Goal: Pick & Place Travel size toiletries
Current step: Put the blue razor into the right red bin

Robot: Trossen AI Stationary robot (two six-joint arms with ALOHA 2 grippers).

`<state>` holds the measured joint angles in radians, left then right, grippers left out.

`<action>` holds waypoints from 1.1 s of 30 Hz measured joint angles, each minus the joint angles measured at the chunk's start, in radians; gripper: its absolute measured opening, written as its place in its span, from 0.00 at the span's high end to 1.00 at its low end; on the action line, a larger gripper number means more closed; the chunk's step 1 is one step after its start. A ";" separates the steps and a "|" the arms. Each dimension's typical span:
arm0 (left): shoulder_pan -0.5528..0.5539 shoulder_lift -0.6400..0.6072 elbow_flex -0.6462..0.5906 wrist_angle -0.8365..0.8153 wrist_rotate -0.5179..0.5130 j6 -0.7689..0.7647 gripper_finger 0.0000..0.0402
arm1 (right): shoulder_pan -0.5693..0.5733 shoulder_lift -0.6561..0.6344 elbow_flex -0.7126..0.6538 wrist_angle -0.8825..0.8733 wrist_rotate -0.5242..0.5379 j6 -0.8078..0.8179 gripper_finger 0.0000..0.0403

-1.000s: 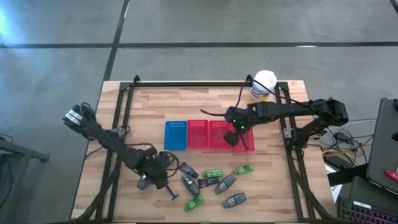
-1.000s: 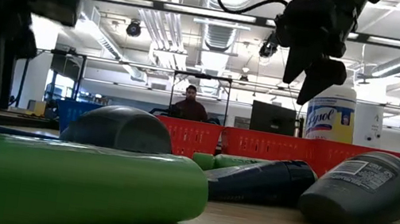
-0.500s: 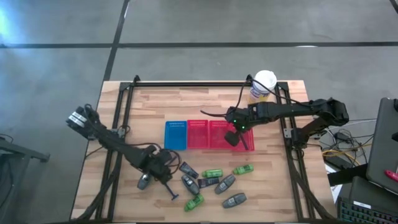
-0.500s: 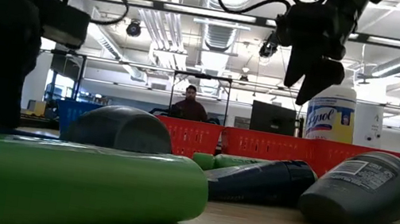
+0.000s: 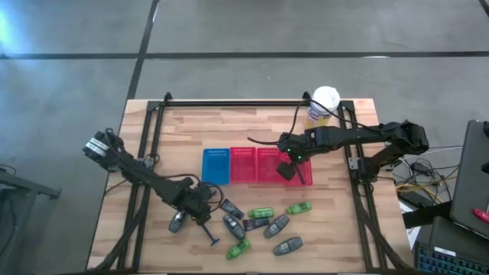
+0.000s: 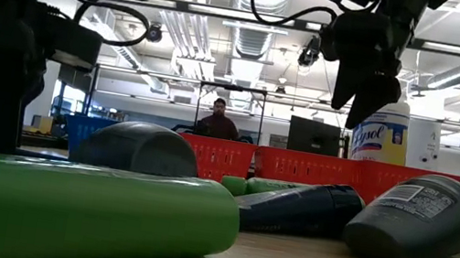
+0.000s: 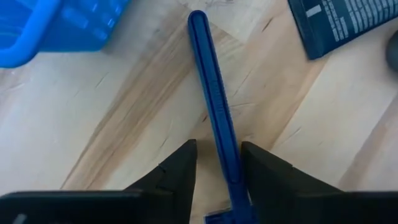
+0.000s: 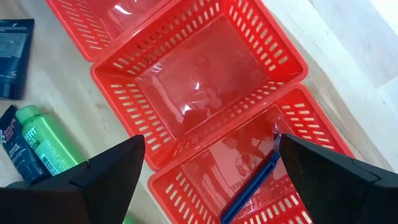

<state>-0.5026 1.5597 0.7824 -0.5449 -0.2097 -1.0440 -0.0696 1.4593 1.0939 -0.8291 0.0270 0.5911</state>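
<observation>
The left hand (image 7: pixel 216 163) has moved in since a second ago and now sits open astride the blue razor (image 7: pixel 214 106) lying on the surface (image 7: pixel 124 118). The right hand (image 8: pixel 208 163) hangs open above the red trays (image 8: pixel 205 81).

Grey concrete floor (image 5: pixel 229 27) surrounds the wooden bench (image 5: pixel 183 126); white ceiling ducts (image 6: pixel 180 33) and strip lights hang above a seated person (image 6: pixel 218 120).

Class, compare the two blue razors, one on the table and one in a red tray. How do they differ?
The table razor lies on bare wood; the tray razor lies in a red tray. The table razor sits between the open jaws of the left gripper; the tray razor lies free. Both are thin and blue.
</observation>
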 joint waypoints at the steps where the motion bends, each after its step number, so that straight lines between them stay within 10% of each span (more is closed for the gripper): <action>1: 0.000 0.000 -0.001 0.002 0.000 0.014 0.72 | 0.000 0.000 0.000 0.001 0.000 -0.006 0.09; 6: 0.001 -0.003 -0.001 0.014 0.016 0.074 0.91 | 0.000 0.000 0.009 0.027 -0.047 -0.053 0.09; 14: -0.006 -0.139 0.005 0.023 0.031 0.171 0.91 | -0.026 -0.006 0.031 0.087 -0.190 -0.101 0.09; 22: 0.033 -0.402 0.015 0.043 -0.261 0.469 0.91 | -0.060 -0.015 0.111 0.124 -0.218 -0.301 0.09; 33: 0.321 -0.473 0.016 0.468 -0.047 0.817 0.91 | -0.008 -0.017 0.287 0.261 -0.222 -0.557 0.09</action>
<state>-0.1811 1.0871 0.7983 -0.0773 -0.2569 -0.2270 -0.0781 1.4422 1.3809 -0.5680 -0.1945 0.0337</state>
